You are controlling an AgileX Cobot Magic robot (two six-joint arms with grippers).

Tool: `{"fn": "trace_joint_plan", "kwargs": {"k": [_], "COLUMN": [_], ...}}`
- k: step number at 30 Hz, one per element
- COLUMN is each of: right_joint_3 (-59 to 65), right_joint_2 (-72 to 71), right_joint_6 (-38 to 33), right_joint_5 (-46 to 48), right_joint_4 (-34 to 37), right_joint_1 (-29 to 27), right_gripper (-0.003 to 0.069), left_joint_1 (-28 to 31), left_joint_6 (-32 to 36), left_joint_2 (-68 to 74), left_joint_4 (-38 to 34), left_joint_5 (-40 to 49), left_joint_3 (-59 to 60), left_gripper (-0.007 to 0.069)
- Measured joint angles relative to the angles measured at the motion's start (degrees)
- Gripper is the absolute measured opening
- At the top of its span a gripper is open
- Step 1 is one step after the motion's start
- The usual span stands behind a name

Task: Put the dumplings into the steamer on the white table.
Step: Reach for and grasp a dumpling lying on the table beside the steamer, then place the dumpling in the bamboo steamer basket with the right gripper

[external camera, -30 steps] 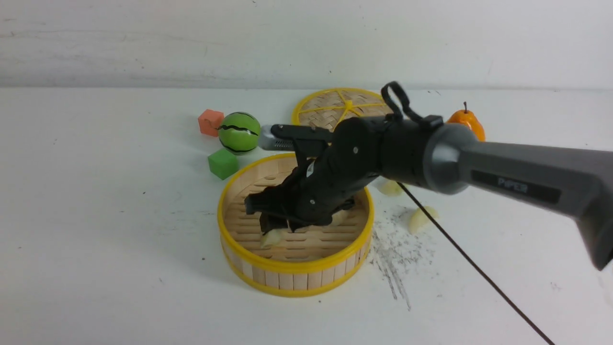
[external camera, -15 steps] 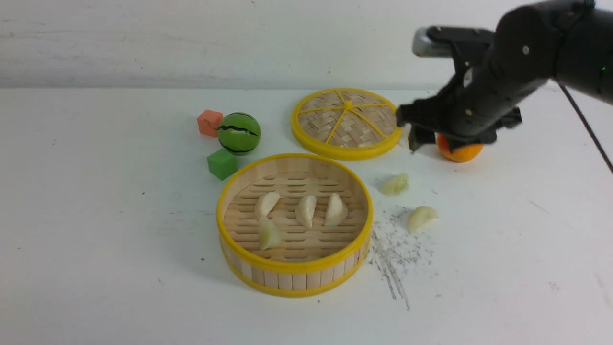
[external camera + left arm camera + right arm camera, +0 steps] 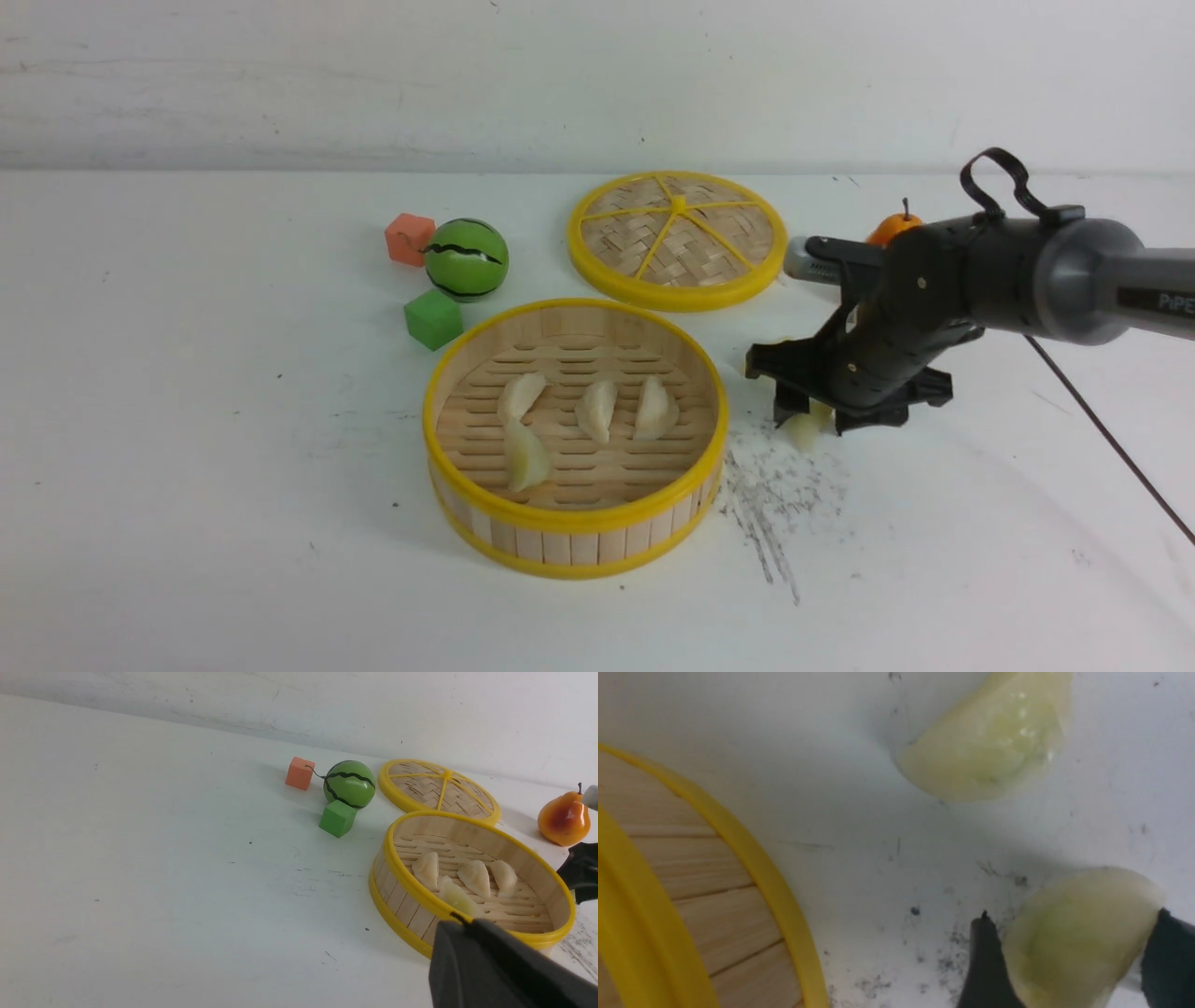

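The steamer (image 3: 574, 518) stands mid-table on the white table (image 3: 187, 420) and holds several cream dumplings (image 3: 597, 409). It also shows in the left wrist view (image 3: 397, 868) and the right wrist view (image 3: 752, 858). My right gripper (image 3: 810, 418) is low over the table right of the steamer, open, its fingers straddling a pale green-tinged dumpling (image 3: 1078, 933), which peeks out beneath it in the front view (image 3: 801, 431). A second loose dumpling (image 3: 990, 751) lies just beyond it, mostly hidden in the front view. My left gripper (image 3: 467, 921) is shut and empty, held high above the table, out of the front view.
A flat woven lid (image 3: 677, 238) lies behind the steamer. A green watermelon ball (image 3: 467, 259), orange cube (image 3: 411, 238) and green cube (image 3: 434, 319) sit at the back left. An orange pear (image 3: 896, 227) stands behind my right arm. Dark scratch marks (image 3: 770, 504) lie right of the steamer.
My right gripper left a dumpling in the steamer, lifted out, swung right and high, then came down over the loose dumpling right of the steamer.
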Motion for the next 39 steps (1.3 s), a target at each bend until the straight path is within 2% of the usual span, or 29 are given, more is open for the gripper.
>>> {"fn": "trace_joint_plan", "kwargs": {"k": [4,6,11,14,17,22,28,32,39], "right_joint_3": [0.0,0.0,-0.11,0.01,0.13,0.08,0.08,0.08,0.08], "right_joint_2": [0.0,0.0,-0.23,-1.92,-5.1,-13.36,-11.42,-6.07,-1.79], "right_joint_6": [-0.5,-1.54,-8.39,-12.64,-16.28,-27.13,-39.7,-42.11,-42.56], "right_joint_5": [0.21,0.32,2.22,6.41,8.33,8.35,4.55,-0.26,-4.94], "right_joint_4": [-0.67,-0.67,-0.67,-0.82,1.38,14.47,33.17,38.15,39.72], "right_joint_1": [0.0,0.0,0.0,0.0,0.07,3.07,11.71,14.72,15.2], "right_gripper": [0.0266,0.0225,0.0228,0.0228,0.0228,0.0228,0.0228,0.0228,0.0228], "left_joint_1": [0.0,0.0,0.0,0.0,0.0,0.0,0.0,0.0,0.0], "left_joint_6": [0.0,0.0,0.0,0.0,0.0,0.0,0.0,0.0,-0.04], "left_joint_2": [0.0,0.0,0.0,0.0,0.0,0.0,0.0,0.0,0.0], "left_joint_4": [0.39,0.39,0.41,0.46,0.46,0.46,0.63,0.63,0.63], "left_joint_5": [0.0,0.0,0.0,0.0,0.0,0.0,0.0,0.0,0.4], "left_joint_3": [0.0,0.0,0.0,0.0,0.0,0.0,0.0,0.0,0.0], "left_gripper": [0.0006,0.0006,0.0007,0.0011,0.0014,0.0017,0.0022,0.0026,0.003]}}
